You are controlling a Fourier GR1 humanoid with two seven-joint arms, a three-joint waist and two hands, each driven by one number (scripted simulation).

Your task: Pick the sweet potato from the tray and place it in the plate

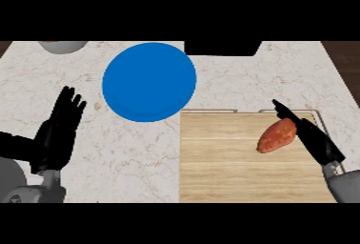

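Observation:
An orange-red sweet potato (pixel 275 136) lies on the wooden tray (pixel 225 162) towards its right side. My right hand (pixel 313 138) stands edge-on just right of it, fingers straight, open, close against the potato's right flank. A blue plate (pixel 149 82) rests on the marble counter up and to the left of the tray, with nothing on it. My left hand (pixel 60 128) rests open at the left, fingers pointing up, away from both plate and tray.
A grey bowl (pixel 62 46) is partly cut off at the top left. A dark block (pixel 222 47) sits at the counter's far edge, right of the plate. Metal handles (pixel 292 111) show along the tray's far rim.

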